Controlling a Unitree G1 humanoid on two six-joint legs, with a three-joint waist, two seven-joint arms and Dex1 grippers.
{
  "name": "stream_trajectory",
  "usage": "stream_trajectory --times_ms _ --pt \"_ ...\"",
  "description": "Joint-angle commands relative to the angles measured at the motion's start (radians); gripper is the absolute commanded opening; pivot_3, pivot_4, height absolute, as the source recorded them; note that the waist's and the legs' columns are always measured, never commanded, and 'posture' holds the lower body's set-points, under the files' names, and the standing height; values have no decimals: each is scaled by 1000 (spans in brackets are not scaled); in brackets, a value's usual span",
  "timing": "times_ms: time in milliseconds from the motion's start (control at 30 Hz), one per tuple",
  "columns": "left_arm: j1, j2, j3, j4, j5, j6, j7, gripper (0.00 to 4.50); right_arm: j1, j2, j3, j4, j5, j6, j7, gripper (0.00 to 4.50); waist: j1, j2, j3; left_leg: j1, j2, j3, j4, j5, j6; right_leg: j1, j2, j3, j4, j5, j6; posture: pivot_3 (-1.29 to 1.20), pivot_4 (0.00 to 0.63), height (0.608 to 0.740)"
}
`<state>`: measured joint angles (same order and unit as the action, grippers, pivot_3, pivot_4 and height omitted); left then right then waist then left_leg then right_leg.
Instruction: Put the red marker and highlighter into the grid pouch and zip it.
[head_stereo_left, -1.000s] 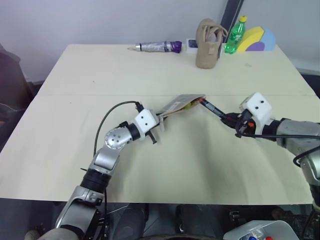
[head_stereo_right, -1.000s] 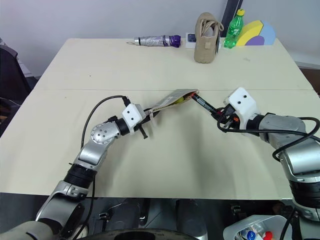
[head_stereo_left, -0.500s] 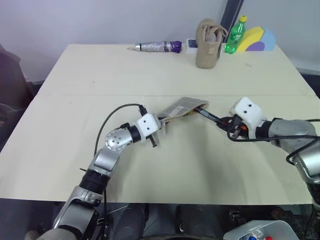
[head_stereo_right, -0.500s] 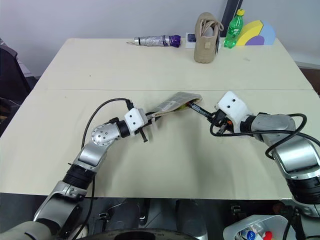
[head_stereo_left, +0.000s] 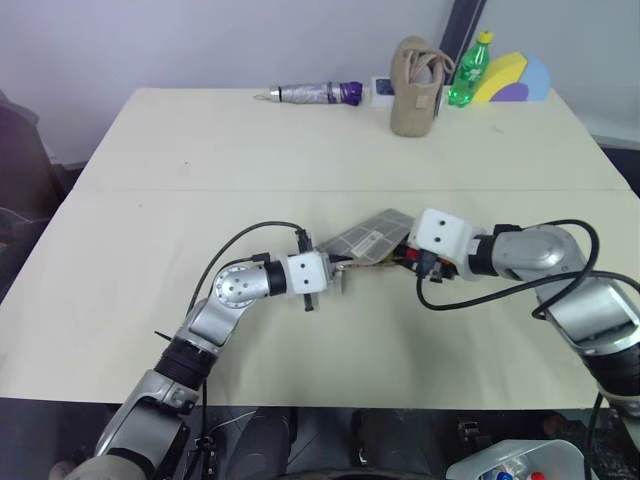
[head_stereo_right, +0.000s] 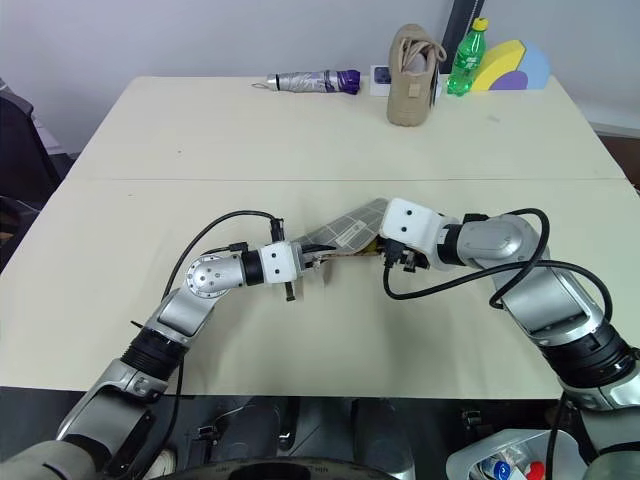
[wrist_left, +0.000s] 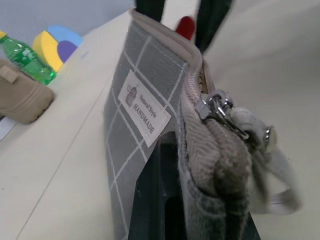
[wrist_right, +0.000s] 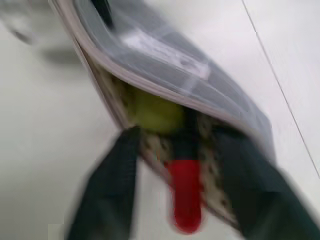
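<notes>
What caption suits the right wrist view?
Open right claw at grid pouch mouth; red marker mostly inside beside yellow highlighter.

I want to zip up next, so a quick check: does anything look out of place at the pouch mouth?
Yes. The red marker still pokes its red end out of the grid pouch mouth, beside the highlighter that sits deeper inside. The right gripper has its jaws open around it.

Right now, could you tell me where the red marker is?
The red marker is mostly inside the open mouth of the grid pouch at mid-table, beside the highlighter, its red end sticking out between the right tool's open fingers.
</notes>
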<state>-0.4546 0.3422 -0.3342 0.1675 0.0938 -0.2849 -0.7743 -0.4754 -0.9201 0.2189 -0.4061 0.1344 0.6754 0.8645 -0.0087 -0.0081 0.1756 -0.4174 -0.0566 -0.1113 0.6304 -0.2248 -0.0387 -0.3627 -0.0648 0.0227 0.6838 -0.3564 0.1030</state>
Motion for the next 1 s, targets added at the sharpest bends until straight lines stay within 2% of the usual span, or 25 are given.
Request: stream_trajectory --times_ms 33,200,267,333,567,833,933,1000 --pt "11 -22 52 -48 -62 58 30 0 -14 -16 -128 -34 42 6 6 4439 -1 0 0 0 0 0 0 0 0 0 0 0 0 0 0 0 150 740" --pt "-4 -88 137 -65 -158 217 103 0 -8 -1 -257 -24 130 29 18 4439 -3 0 0 0 0 -1 0 0 0 0 0 0 0 0 0 0 150 740" --pt "-25 -134 187 -73 -215 298 150 0 -20 28 -288 -22 175 62 6 4439 -4 0 0 0 0 0 0 0 0 0 0 -1 0 0 0 0 150 740" --pt "-57 -197 244 -88 -298 391 201 0 -28 103 -299 -44 236 110 -32 4439 -6 0 0 0 0 0 0 0 0 -1 1 -1 1 0 0 0 150 740" --pt "-82 -295 304 -152 -431 557 259 0 -59 391 -221 -42 266 236 -257 4439 -6 0 0 -1 0 0 1 0 0 -2 0 0 2 0 0 0 150 740" --pt "-64 -302 289 -193 -445 593 271 0 -84 507 -155 -19 280 243 -327 4439 -4 0 0 -2 0 0 0 1 -1 -3 1 0 2 0 0 0 150 740" --pt "-58 -298 292 -197 -444 592 275 0 -92 520 -154 -23 302 261 -325 3568 -5 0 0 -2 0 0 0 1 -1 -3 1 0 2 0 0 0 150 740" --pt "-54 -293 292 -199 -440 587 276 0 -100 518 -160 -17 304 270 -332 2566 -5 0 0 -2 0 0 0 1 -1 -4 1 0 2 0 0 0 150 740"
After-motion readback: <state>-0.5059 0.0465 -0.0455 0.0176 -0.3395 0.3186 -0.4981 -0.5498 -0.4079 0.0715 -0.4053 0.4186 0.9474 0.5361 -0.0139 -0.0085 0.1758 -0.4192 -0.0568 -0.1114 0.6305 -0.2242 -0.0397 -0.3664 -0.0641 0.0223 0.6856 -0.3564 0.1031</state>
